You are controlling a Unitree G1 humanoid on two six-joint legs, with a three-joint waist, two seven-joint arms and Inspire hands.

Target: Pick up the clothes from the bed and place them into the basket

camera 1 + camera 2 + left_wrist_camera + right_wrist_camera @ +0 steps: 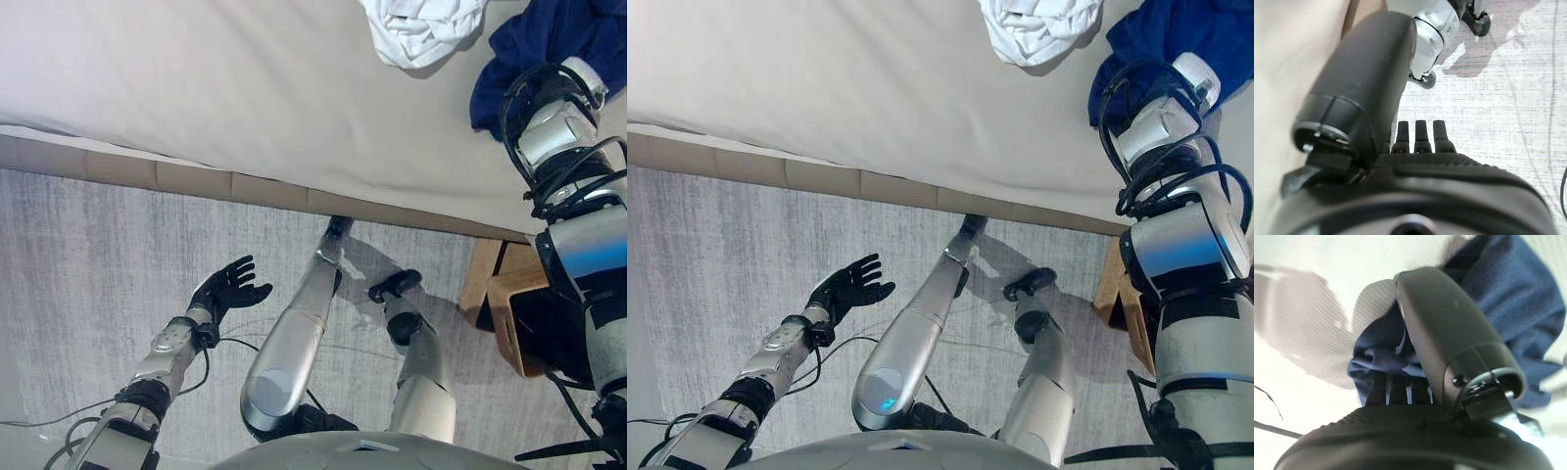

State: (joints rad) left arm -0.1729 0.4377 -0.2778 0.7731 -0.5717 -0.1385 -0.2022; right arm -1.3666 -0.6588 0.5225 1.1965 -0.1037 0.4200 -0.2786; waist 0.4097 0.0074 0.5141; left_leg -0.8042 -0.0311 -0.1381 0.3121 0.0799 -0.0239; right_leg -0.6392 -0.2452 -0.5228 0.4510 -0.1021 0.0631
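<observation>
A crumpled white garment (421,29) and a dark blue garment (549,39) lie on the beige bed (245,98) at its far right. My right arm reaches up over the bed's edge to the blue garment. In the right wrist view my right hand (1449,333) has its thumb over the blue cloth (1513,298) and its fingers (1393,384) still open around a bunched fold of it. My left hand (230,286) is open, fingers spread, above the grey carpet in front of the bed; it holds nothing.
A wooden basket (505,313) stands on the carpet by the bed's right corner, partly hidden behind my right arm. The bed's wooden side rail (196,181) runs across the view. Grey carpet (88,255) lies at the left.
</observation>
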